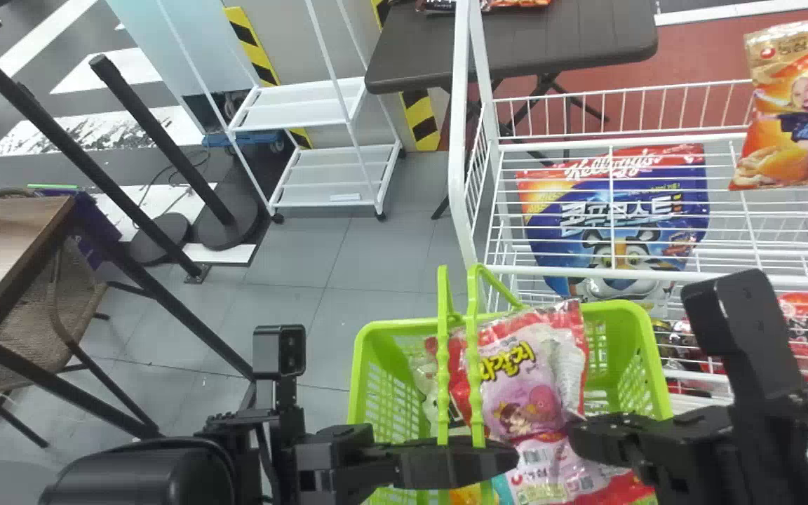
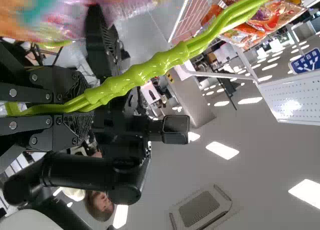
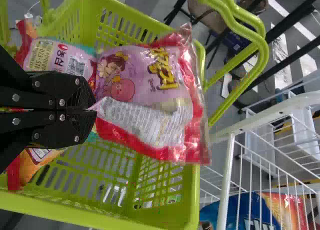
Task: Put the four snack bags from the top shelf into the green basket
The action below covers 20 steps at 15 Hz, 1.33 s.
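Green handles rise over the basket, and from where I stand I see the left gripper closed firmly around them. If this hold becomes loose, or the left arm pulls unevenly, the basket could tilt and its bags would slide to one side.

More to the right, the pink bag lies inside the basket, on other bags, its far end up at the rim. The right gripper has its fingers together on a fold of it. The danger, I think, is in this thin film: if the arm withdraws before the fingers fully part, it could drag the bag up again, or against the handles.

At the far right, the orange bag is at the top of the rack. I judge it is one of the last two; on this pile it could slip over the rim.
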Available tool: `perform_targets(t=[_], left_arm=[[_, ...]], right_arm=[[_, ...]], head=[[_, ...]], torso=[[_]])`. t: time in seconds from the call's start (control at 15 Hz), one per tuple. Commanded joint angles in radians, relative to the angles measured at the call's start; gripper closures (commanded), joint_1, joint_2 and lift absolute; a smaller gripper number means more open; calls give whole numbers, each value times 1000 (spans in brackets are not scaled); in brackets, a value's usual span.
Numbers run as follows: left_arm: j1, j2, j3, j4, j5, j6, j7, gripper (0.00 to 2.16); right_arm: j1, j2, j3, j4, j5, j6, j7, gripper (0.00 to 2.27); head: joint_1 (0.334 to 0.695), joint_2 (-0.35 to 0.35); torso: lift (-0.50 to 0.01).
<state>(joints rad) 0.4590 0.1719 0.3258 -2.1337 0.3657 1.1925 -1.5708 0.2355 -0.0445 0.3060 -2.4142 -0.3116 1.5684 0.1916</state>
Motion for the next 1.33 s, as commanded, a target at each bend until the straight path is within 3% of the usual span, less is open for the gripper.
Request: perform_targets(t=[0.0, 0.2, 0.33, 0.53, 0.73, 0.8, 1.07, 1.27], left_arm=[[0, 0, -1, 1, -2, 0, -10, 2148], [0, 0, -1, 5, -2, 0, -10, 2148], [0, 0, 1, 6, -1, 0, -10, 2148], [1, 0, 1, 8, 1, 0, -10, 2148], [1, 1, -1, 6, 6, 0, -10, 2148], [1, 3, -1, 6, 7, 0, -10, 2148], [9, 8, 1, 6, 13, -3, -10, 2148], [13, 11, 12, 6, 24, -3, -10, 2148]], right_arm=[[-25, -9, -10, -3, -1, 4, 3, -2], [-21, -11, -56, -22, -44, 4, 26, 63], [-24, -11, -177, -23, -215, 4, 35, 63], [-21, -14, -351, -33, -236, -63, 49, 66], [-97, -15, -443, 102, -115, -366, 45, 70], [-140, -15, -452, 164, -47, -434, 45, 70], [-321, -15, -466, 500, 146, -738, 42, 70], [-438, -15, -466, 713, 232, -848, 43, 73]], head=[[695, 350], [695, 330], [695, 324], [695, 280], [695, 166], [695, 69], [695, -108], [695, -153]], torso=[[0], [0], [0], [0], [0], [0], [0], [0]])
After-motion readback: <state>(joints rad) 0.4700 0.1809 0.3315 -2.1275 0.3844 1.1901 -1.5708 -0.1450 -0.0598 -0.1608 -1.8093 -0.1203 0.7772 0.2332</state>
